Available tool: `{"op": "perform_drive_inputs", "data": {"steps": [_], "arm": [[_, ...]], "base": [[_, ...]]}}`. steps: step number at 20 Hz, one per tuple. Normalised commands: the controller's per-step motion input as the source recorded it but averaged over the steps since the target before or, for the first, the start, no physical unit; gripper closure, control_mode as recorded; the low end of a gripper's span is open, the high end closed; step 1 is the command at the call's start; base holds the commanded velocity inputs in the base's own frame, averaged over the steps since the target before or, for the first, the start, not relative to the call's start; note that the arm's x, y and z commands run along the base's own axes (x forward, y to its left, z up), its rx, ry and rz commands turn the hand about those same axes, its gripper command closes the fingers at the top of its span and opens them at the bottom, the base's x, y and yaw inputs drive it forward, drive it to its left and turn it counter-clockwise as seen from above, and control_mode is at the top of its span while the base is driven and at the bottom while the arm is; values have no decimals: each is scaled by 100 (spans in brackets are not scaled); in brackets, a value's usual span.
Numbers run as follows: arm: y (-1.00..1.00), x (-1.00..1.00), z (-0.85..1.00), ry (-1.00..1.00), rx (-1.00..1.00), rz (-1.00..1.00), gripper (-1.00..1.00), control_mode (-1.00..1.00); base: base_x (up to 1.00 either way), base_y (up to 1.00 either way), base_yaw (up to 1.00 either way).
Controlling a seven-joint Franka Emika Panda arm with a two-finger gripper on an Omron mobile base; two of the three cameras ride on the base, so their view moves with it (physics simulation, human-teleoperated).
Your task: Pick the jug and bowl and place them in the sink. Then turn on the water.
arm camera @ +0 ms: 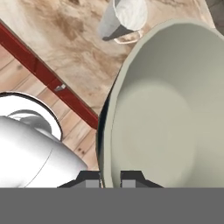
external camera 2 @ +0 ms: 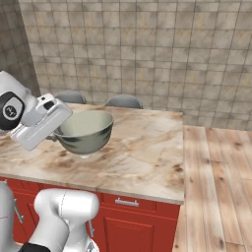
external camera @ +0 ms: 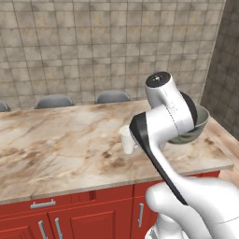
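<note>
The two-finger gripper was clamped on the near rim of the round grey-green metallic bowl with its pale cream inside, holding it just above the marble counter. To the left of the bowl stood the small white tapered jug, upright on the counter.

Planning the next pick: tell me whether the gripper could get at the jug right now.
Probably not yet. The gripper is shut on the bowl, pinching its rim, so its jaws are taken. The jug itself stands upright on the counter beside the bowl, with nothing over it.
</note>
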Motion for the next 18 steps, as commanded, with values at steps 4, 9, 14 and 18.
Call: {"op": "perform_drive_inputs", "data": {"steps": [4, 9, 14, 18], "arm": [[0, 0, 0, 4, 0, 0, 100, -100], [0, 0, 0, 3, 0, 0, 100, -100], [0, 0, 0, 0, 0, 0, 100, -100], [0, 0, 0, 0, 0, 0, 100, 100]], "base": [[0, 0, 0], [0, 0, 0], [0, 0, 0], [0, 0, 0]]}}
